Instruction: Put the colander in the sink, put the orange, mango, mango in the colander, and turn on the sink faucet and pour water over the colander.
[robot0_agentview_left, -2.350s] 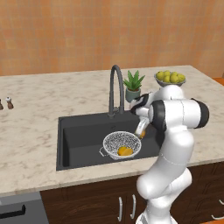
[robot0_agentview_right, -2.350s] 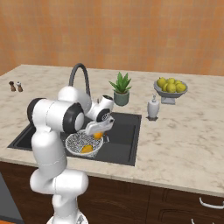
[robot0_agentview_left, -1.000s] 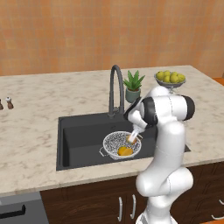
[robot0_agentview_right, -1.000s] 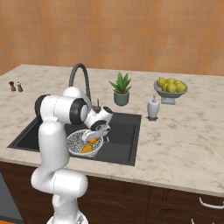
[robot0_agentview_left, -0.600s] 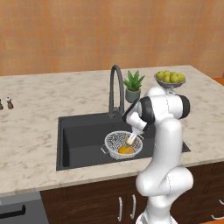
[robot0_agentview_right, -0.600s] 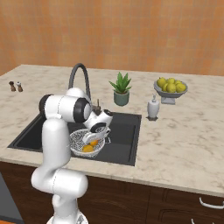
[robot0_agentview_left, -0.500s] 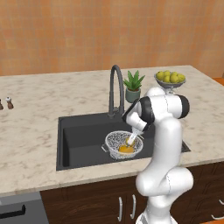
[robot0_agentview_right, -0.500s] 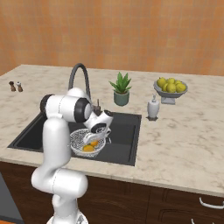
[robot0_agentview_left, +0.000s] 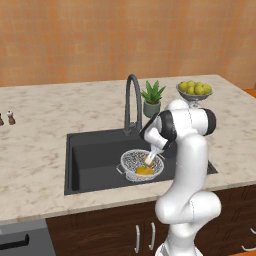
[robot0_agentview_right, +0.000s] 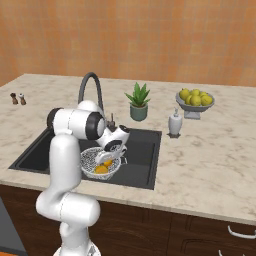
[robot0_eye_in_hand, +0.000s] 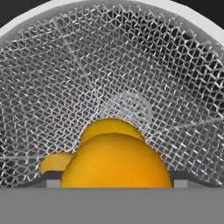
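Colander (robot0_agentview_left: 134, 162) in sink (robot0_agentview_left: 90, 155), jaws wide around fruit, mesh rim close

The left half of the sink (robot0_agentview_left: 90, 155) lies bare, leaving room to pass there. On its right side the colander (robot0_agentview_left: 131, 161) takes up the floor, its mesh wall (robot0_eye_in_hand: 131, 65) closing round the fruit. The faucet (robot0_agentview_left: 131, 100) arches over the back rim.

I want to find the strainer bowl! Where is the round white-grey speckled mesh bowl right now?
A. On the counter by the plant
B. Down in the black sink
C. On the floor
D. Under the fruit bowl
B: the round white-grey speckled mesh colander sits inside the matte black rectangular sink, with yellow-orange fruit in it.
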